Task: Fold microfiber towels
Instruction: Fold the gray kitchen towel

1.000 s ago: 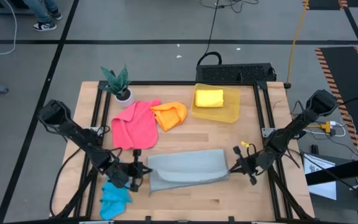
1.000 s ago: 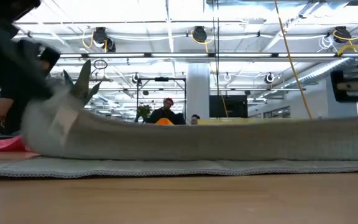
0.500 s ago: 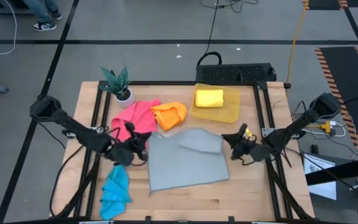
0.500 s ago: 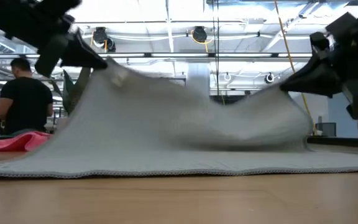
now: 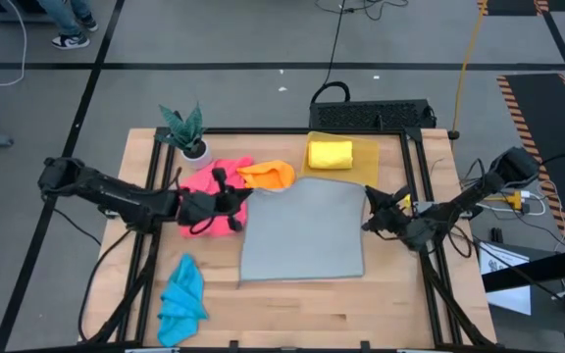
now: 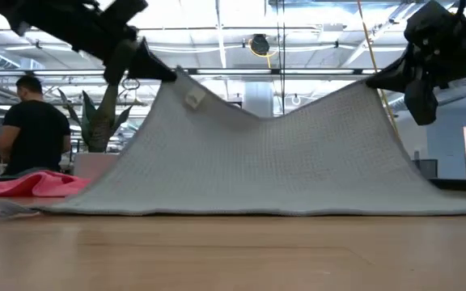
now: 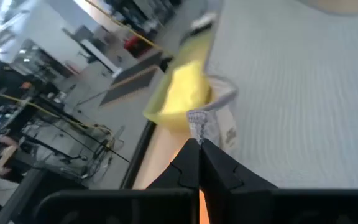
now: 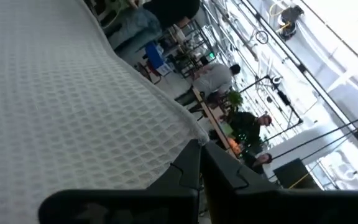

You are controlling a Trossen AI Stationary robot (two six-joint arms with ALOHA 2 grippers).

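In the high view, at the lower left, a bright blue towel [image 5: 181, 302] is seen lying crumpled on the wooden table [image 5: 292, 299]. It is soft and light and can be picked up by any corner. Above it, left of the middle, the left gripper [image 5: 235, 201] is pressed shut on one far corner of the grey towel [image 5: 302, 235], where a small tag [image 6: 193, 99] is sewn. A pink towel [image 5: 204, 186] lies bunched under that arm, and an orange towel [image 5: 268, 175] lies just beside it.

In the middle, the grey towel is held up by two corners, and its near edge rests on the table. In the low view it sags between the two grips, so it is judged to be floppy and light, not stiff. It is best held by the corners, as it is now.

Toward the upper right of the middle, a yellow towel [image 5: 329, 154] sits folded in a yellow bin [image 5: 366, 175]. At the right, the right gripper [image 5: 369, 201] is pinched shut on the other far corner.
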